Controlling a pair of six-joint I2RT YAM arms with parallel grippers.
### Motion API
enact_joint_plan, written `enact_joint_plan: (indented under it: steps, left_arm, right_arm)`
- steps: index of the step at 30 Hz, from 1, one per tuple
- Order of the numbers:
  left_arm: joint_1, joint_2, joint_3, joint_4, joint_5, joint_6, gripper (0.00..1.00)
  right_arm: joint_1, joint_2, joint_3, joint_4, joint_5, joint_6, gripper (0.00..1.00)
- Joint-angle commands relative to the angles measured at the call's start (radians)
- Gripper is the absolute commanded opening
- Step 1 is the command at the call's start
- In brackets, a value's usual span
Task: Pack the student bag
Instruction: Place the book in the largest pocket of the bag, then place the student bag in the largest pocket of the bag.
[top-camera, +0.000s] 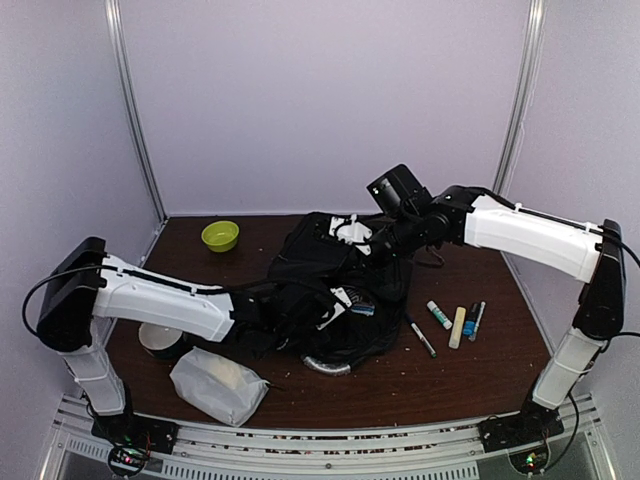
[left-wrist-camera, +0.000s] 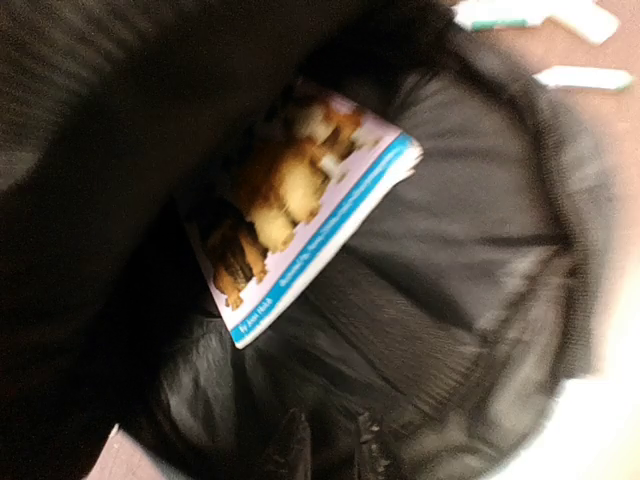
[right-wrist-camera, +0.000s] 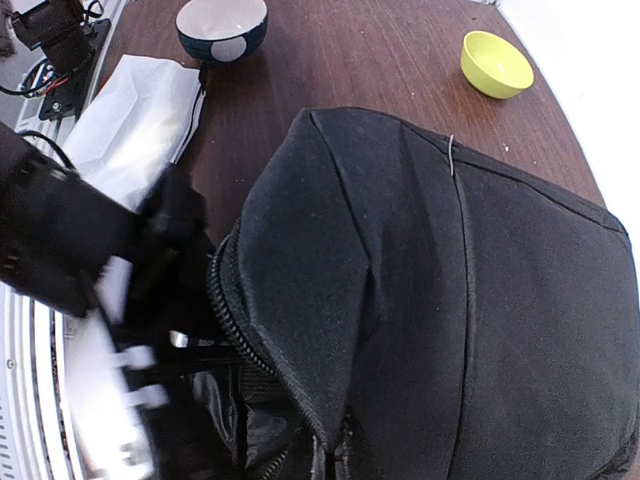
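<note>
1. The student bag (top-camera: 310, 270) is lying in the middle of the surface (top-camera: 470, 375), between the two arms, with its mouth gaping towards the left arm.
2. The right claw (top-camera: 372, 240) is sitting fully closed at the bag's far top edge. It seems to be pinching the fabric there and holding the mouth up and open.
3. The left claw (left-wrist-camera: 328, 452) is reaching inside the mouth. Its fingers are standing a little apart with nothing between them, though the wrist view is dark and blurred.
4. A book (left-wrist-camera: 300, 215) with dogs on its cover is resting inside the bag against the lining, apart from the left claw. The step in hand looks like placing the book, which is already let go.
5. The markers (top-camera: 457, 325) and a pen (top-camera: 422, 338) are lying on the surface just right of the bag, not yet packed.
6. The next move is probably calling for the left claw to back out of the mouth without snagging the lining or dragging the book. The right claw needs to be holding the opening up meanwhile, and after that one of the markers looks like the next pick.
</note>
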Motion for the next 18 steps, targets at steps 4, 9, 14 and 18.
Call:
enact_joint_plan:
  steps: [4, 9, 14, 18]
  left_arm:
    - [-0.076, -0.217, -0.085, -0.241, -0.041, -0.327, 0.25]
    - [-0.075, -0.345, -0.105, -0.416, -0.07, -0.53, 0.29]
    - [-0.074, -0.482, -0.175, -0.545, -0.091, -0.688, 0.33]
    - [-0.049, -0.58, -0.227, -0.666, -0.054, -0.84, 0.42]
  right_arm:
    - [-0.004, 0.011, -0.011, 0.034, -0.015, -0.002, 0.0]
    - [-0.003, 0.02, -0.084, 0.062, -0.077, -0.037, 0.01]
    - [-0.003, 0.069, -0.097, 0.048, -0.095, -0.044, 0.02]
    - [-0.001, 0.103, -0.091, 0.019, -0.101, -0.054, 0.16]
